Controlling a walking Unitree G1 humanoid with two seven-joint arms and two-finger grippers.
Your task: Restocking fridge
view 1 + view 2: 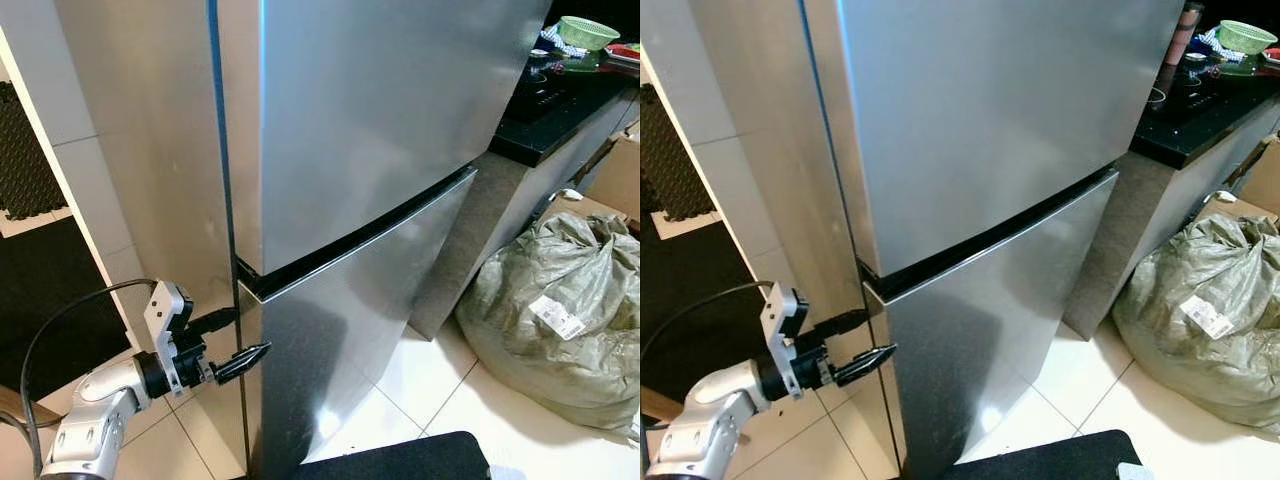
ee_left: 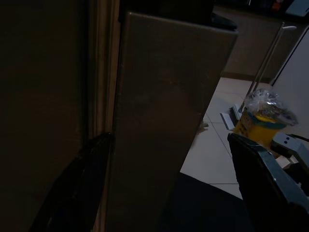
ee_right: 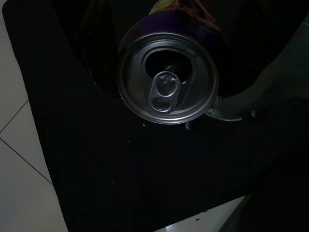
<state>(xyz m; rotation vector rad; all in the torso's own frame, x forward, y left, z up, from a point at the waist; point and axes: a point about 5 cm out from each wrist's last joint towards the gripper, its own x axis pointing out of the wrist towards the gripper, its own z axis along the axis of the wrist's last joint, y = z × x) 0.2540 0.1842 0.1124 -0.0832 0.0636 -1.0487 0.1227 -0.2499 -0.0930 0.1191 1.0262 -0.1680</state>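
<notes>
Steel fridge door [image 1: 370,330]: shut, at 12 o'clock.
Left gripper [image 1: 238,342]: fingers apart, straddling the lower door's opening-side edge.
Right gripper: clamped on can [image 3: 167,79].
Tip: hook one finger well behind the edge, then pull steadily.

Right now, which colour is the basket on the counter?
The basket is light green, clearest in the left eye view.

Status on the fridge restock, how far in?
Early. Done: the right gripper holds a can. In hand: the left gripper, fingers open, straddles the lower door edge. Left: both fridge doors are shut, nothing stocked yet.
</notes>
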